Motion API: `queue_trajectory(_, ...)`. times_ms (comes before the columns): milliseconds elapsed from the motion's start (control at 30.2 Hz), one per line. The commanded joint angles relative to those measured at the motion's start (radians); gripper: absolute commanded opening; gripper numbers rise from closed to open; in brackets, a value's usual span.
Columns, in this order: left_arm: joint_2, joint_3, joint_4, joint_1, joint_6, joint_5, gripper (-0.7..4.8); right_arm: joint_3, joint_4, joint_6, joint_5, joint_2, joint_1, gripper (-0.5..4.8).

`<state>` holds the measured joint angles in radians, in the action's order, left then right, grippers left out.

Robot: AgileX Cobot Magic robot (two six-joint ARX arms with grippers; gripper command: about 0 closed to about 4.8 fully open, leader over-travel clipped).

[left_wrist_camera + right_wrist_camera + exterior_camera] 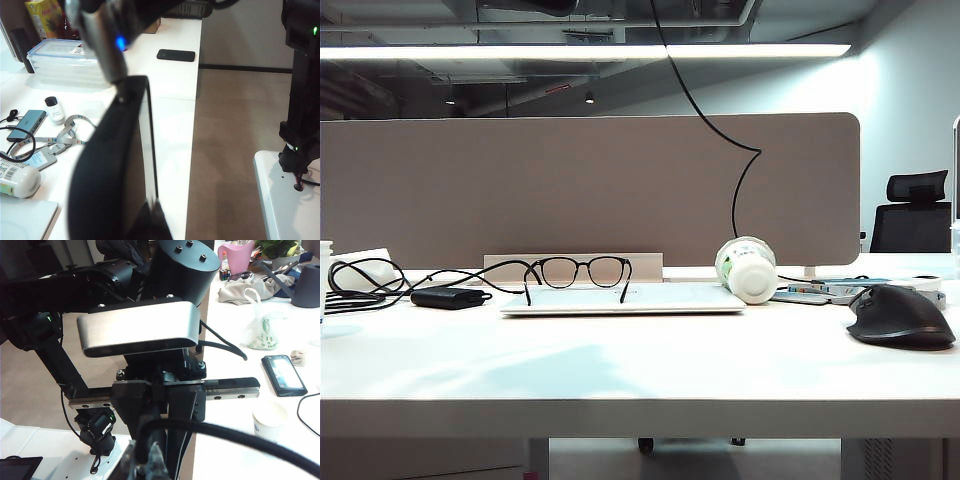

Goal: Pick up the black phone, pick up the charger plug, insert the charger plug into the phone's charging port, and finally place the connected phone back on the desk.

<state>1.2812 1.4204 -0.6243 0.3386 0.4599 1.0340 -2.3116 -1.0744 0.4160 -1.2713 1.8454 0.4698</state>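
White tabletop [620,370] before a grey partition fills your exterior view, and neither arm shows there. Along the back edge, from the left, lie a small black adapter brick [448,297] with looped cable, glasses [578,272] on a closed laptop [620,300], a toppled bottle [747,268], then a black mouse [900,316] near the right edge.

Your left gripper [150,225] is pressed onto the black phone [107,170], held edge-up off the tabletop's front edge. A blurred silvery part with a blue light [102,45] meets its upper short edge. The charging port is hidden.

Your right gripper [147,462] faces the left arm, closed, apparently pinching the charger plug at the end of the black cable [240,437]; the plug itself I cannot make out.

You look to be at insertion: keep the phone rigid, line the plug square with the edge, push straight, and don't let the cable tug sideways.

No brand or lettering is legible; the bottle's barcode label is too blurred
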Motion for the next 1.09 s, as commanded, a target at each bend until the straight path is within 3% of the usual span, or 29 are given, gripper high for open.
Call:
queue_trajectory(33,-0.007,0.01,0.032,-0.002,0.004,0.025,-0.07,-0.003,0.011,0.004,-0.002,-0.005,0.001,-0.08)
queue_trajectory(1092,-0.007,0.01,0.08,-0.002,-0.009,0.025,-0.06,-0.003,0.009,0.012,0.042,-0.005,0.003,-0.08)
